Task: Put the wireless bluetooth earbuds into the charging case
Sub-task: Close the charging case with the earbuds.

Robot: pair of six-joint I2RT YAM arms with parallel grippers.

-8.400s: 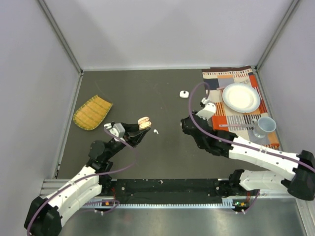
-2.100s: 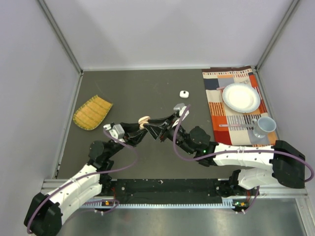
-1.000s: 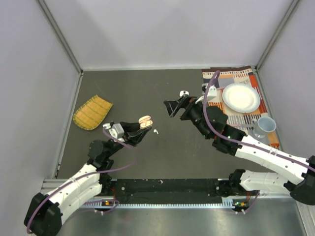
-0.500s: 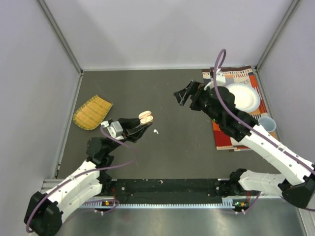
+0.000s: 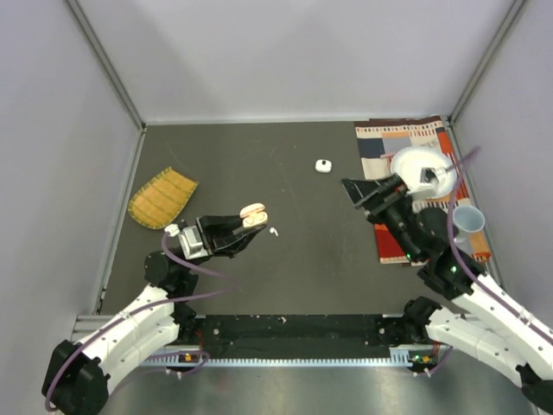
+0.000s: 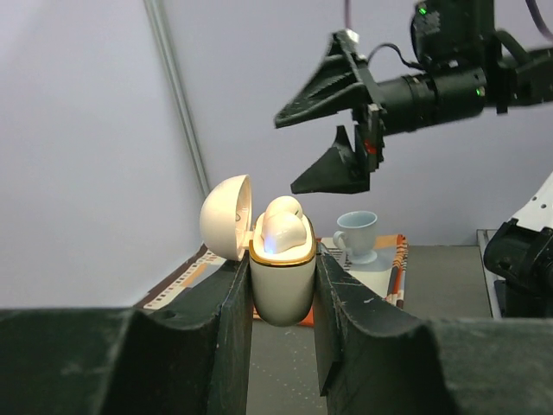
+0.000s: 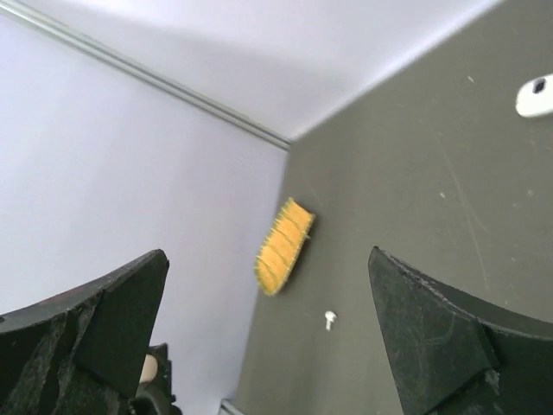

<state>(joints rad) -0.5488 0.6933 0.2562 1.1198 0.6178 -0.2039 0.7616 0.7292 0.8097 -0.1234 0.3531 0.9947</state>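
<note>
Now the right pincer (image 5: 361,192) has pulled well clear of the case (image 6: 281,277). Two seconds ago its tips met the case over the middle of the worktop (image 5: 302,277), and since then it has swung back and to the right until it hangs by the near edge of the plate (image 5: 406,162), over the placemat (image 5: 389,143). Its jaws stand spread wide and we see nothing between them. The left pincer (image 6: 281,292) has risen a little. It stays pressed onto the case, one finger on each flank, holding it upright above the worktop with the lid (image 6: 226,216) swung open to one side. In the left wrist view peach buds (image 6: 281,229) sit in the mouth of the case, rising above its gold rim. We think we see two heads, though we cannot tell whether they are fully seated. We judge that the right arm's visit was a delivery, so this case may need only its lid shut. One white bud (image 5: 273,232) lies loose on the worktop just beside the held case, where it lay all along. A small white thing (image 5: 323,165), perhaps a second case, rests farther back, well apart. That bud looks like the next job, and the free right pincer will need a fine pinch for something so tiny.
</note>
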